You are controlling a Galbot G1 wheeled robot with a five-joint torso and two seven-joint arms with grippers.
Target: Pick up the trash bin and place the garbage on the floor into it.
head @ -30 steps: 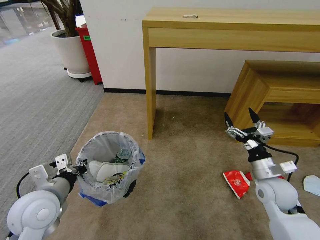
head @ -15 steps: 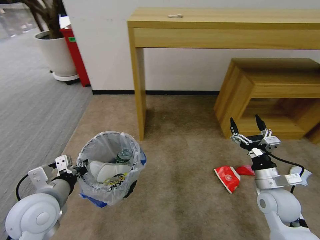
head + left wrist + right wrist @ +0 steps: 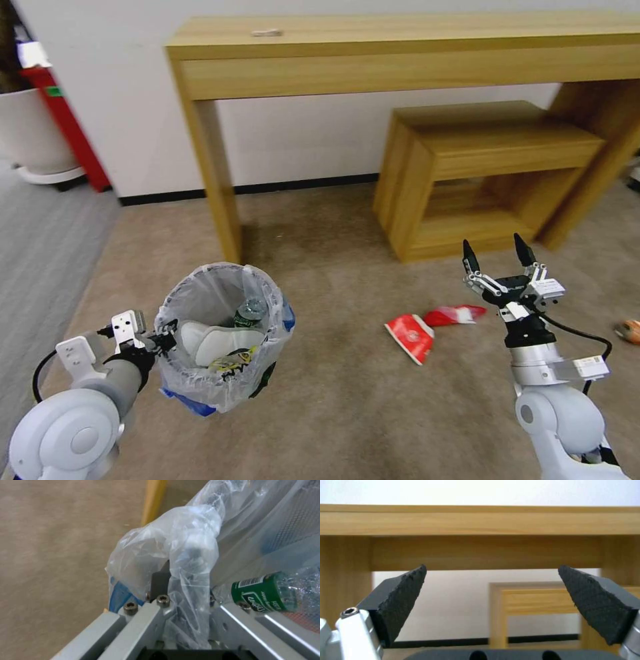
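View swung right since a second ago: camera turn, litter unmoved; red wrappers (image 3: pixel 410 337) now nearer centre of floor (image 3: pixel 347 400). Left gripper (image 3: pixel 162 340) clamps trash bin (image 3: pixel 223 333) rim, near left. Right gripper (image 3: pixel 500 257) spread, empty, just right of wrappers

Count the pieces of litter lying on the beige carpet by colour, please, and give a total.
Red wrappers: 2 (one, the other)
Orange crushed can: 1, at the picture's edge
Total: 3
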